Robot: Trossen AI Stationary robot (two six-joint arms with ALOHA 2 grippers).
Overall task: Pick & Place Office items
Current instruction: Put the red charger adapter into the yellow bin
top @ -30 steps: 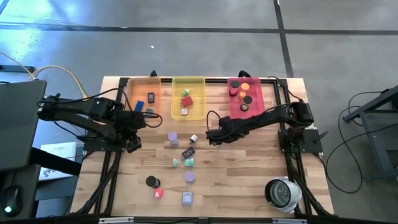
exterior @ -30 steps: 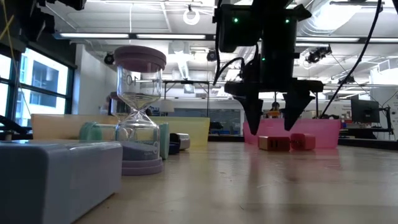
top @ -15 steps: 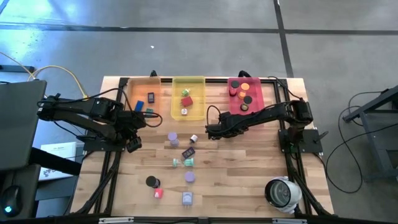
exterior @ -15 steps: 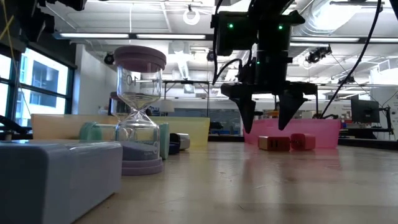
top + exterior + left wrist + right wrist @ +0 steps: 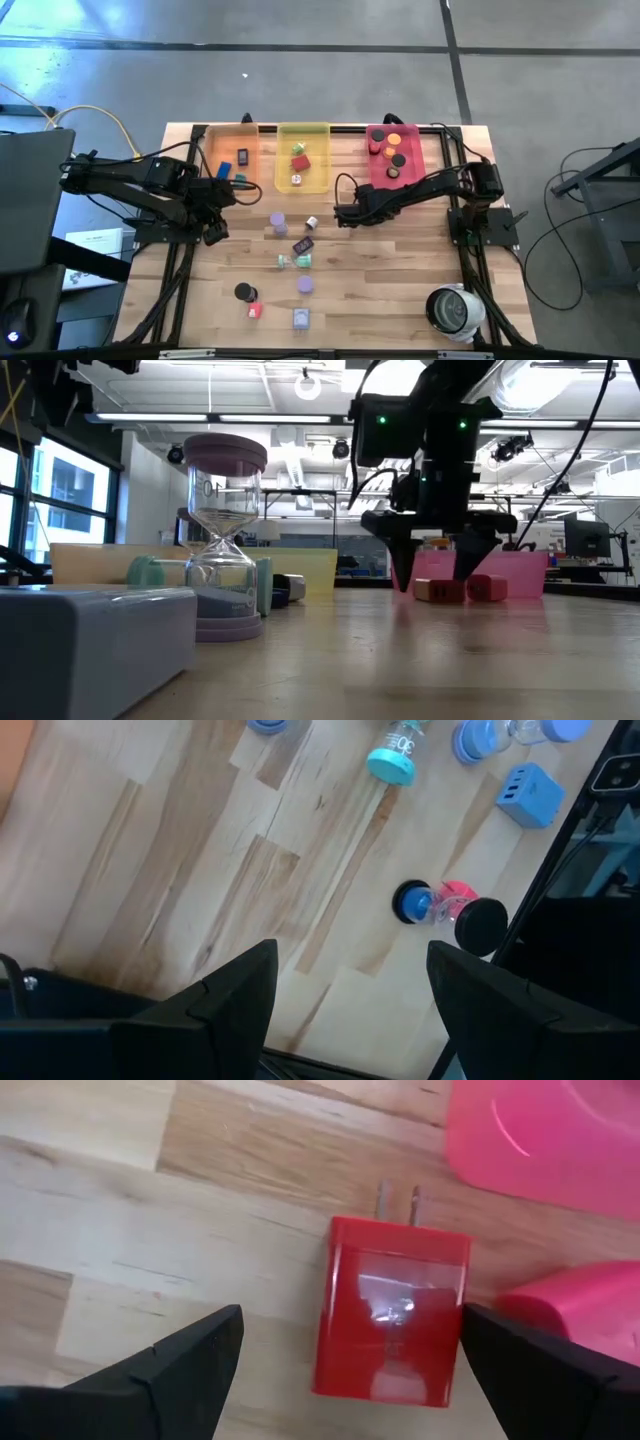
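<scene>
Since a second ago only the right arm has shifted: its right pincer (image 5: 341, 213) swung slightly toward the yellow tray and back and now sits lower over the table (image 5: 400, 270), while the left arm has not moved. Sorting looks roughly half done, judging by layout. Orange tray (image 5: 222, 148) holds a blue piece and a dark rectangle; yellow tray (image 5: 318, 132) holds about three pieces, red and green among them; pink tray (image 5: 418, 155) holds several discs, orange, red and black. Left on the table: a purple disc (image 5: 278, 220), a dark rectangle (image 5: 303, 245), a teal hourglass (image 5: 294, 261) lying on its side, a lavender disc (image 5: 305, 285), a black disc (image 5: 243, 291) with a pink piece beside it, a lavender cube (image 5: 301, 319). Right pincer is spread wide, straddling a red plug cube (image 5: 392, 1312) just beside the pink tray, not yet pinching it. Left pincer (image 5: 350, 1010) hovers partly spread and empty near the orange tray. Next likely step: pinch the red cube and bin it.
</scene>
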